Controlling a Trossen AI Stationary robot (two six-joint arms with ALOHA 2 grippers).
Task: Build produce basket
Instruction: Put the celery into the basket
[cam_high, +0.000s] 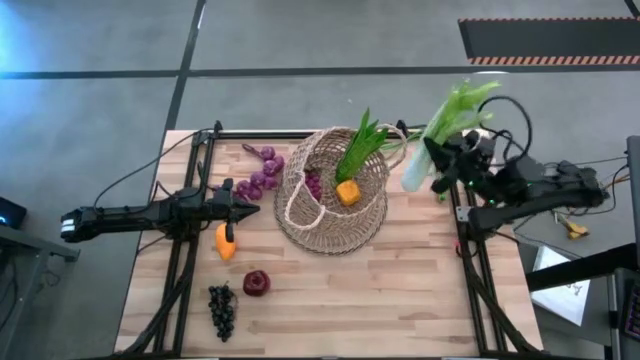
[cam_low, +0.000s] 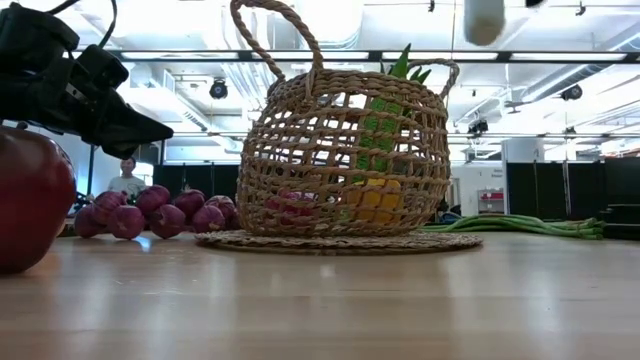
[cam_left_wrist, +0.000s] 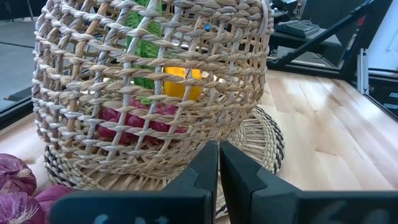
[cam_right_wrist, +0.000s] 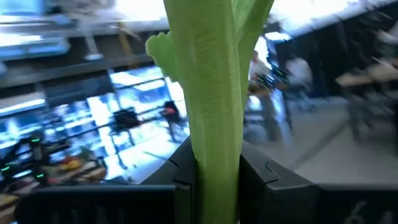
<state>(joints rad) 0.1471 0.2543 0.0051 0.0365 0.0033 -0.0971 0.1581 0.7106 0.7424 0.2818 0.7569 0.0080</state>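
A round basket (cam_high: 330, 195) of open tan wicker, with loop handles, was seen standing upright on the pale wood-plank counter (cam_high: 400, 300), near the middle of the far half. Through its coarse weave, a spiky green leafy top, a smooth orange piece (cam_high: 347, 193) and something reddish-purple could be made out inside. Just left of the basket, a bunch of rounded purple onions (cam_high: 260, 175) was laid on the counter. Nearer the front left, a small orange fruit (cam_high: 226, 243), a glossy dark red apple (cam_high: 256, 283) and a knobbly dark grape bunch (cam_high: 221, 308) were spread apart from one another.

The left tool (cam_high: 250, 209) was held low beside the basket's left wall, its flat dark fingers (cam_left_wrist: 205, 171) pressed together with nothing between them. The right tool (cam_high: 437, 172) was raised at the counter's far right edge and was clamped on a long piece of celery (cam_high: 447, 125), a smooth, ribbed pale green stalk with a whitish end and leafy top. In the low view, thin green scallions (cam_low: 520, 226) were seen lying flat behind the basket.
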